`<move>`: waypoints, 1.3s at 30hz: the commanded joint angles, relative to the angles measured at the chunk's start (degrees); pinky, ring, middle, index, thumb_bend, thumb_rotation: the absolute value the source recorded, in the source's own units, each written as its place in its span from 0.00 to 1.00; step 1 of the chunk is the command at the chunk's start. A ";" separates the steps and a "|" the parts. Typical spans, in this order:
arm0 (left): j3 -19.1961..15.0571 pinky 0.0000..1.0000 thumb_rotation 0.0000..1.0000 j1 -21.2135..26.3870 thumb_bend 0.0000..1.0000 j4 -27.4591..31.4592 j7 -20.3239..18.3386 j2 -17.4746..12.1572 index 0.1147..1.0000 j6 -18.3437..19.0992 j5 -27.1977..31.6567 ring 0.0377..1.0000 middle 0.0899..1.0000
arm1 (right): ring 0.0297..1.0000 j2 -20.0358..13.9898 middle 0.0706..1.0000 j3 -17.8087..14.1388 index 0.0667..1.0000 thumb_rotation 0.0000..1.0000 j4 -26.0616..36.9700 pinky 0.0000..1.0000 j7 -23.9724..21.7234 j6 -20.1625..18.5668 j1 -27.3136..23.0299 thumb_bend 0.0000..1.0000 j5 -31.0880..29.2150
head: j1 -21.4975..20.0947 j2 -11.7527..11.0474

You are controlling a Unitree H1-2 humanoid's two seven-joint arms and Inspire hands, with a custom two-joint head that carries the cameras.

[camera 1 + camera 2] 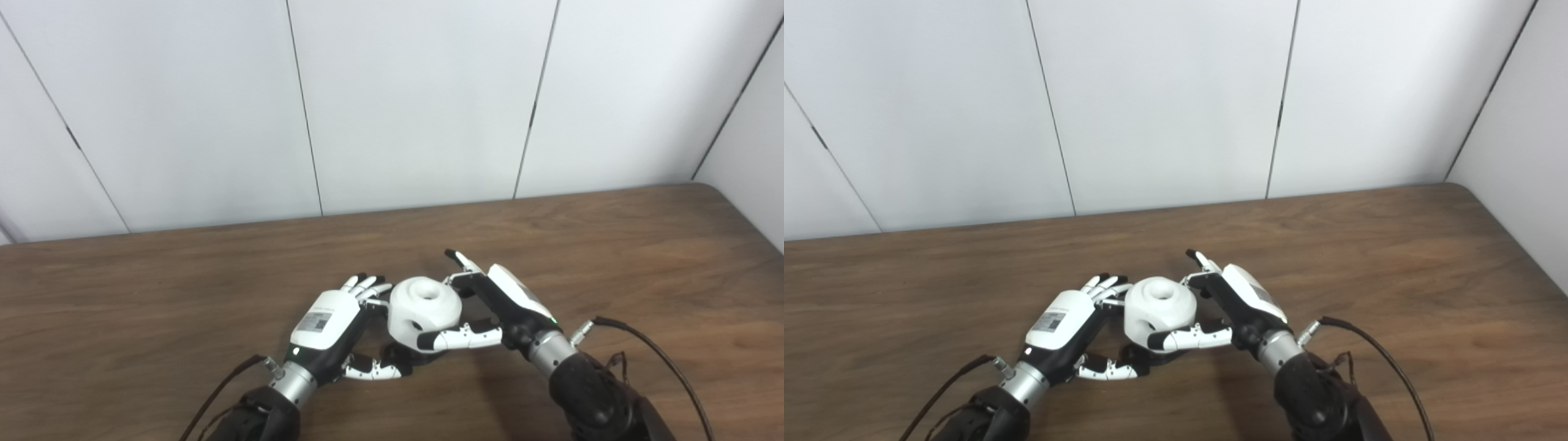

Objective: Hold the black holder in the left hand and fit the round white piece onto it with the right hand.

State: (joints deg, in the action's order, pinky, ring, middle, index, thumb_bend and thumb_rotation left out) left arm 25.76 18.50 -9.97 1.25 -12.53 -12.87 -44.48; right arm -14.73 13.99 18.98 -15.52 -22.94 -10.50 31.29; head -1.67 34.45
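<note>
Nearest the camera, two forearms come in from the bottom edge and meet over the middle of the wooden table (612, 257). Low between them sits the black holder (401, 357), only a dark sliver of it showing under the white part; the left hand (327, 327) has its thumb reaching in along the holder's near side and its fingers (367, 285) reaching up beside the white part, so it seems to be steadying the holder, though how firmly it closes on it I cannot tell. Directly above rests the round white piece (424, 309), its open hole facing up, apparently sitting on the holder. The right hand (490, 306) clamps that piece, thumb pressed across its near face and fingers behind it, one finger sticking up free. That split makes sense: one hand anchors the base while the other guides and presses the top part down. Whether the piece is fully seated is hidden. Counting: one holder, one white piece, two hands. Beyond them stands only a white panelled wall (416, 104).
</note>
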 commanded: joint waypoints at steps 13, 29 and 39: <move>0.07 1.00 0.05 1.53 0.52 -0.03 0.52 0.35 0.41 -1.09 -0.32 0.94 0.86 | 1.00 -1.40 1.00 -1.63 1.00 0.61 1.76 0.92 0.52 2.67 0.23 1.00 -0.49 | 0.08 0.06; 0.16 1.00 0.05 1.54 0.52 -0.17 0.45 0.75 0.41 -0.93 -0.26 0.95 0.87 | 1.00 -1.24 1.00 -0.86 1.00 0.60 6.14 0.87 -1.29 2.69 -0.60 1.00 1.48 | 0.76 0.02; 0.16 1.00 0.05 1.57 0.52 0.03 0.03 0.98 0.41 -0.41 -0.32 0.95 0.86 | 1.00 -0.83 1.00 0.00 1.00 0.57 10.43 0.83 -4.04 1.07 -1.13 1.00 1.98 | 0.82 -0.05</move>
State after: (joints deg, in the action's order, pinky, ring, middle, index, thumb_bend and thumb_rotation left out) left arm 25.76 18.50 -10.20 1.41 -11.94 -12.77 -44.52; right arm -15.50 14.11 26.85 -19.53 -22.29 -9.39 32.89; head -0.79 34.37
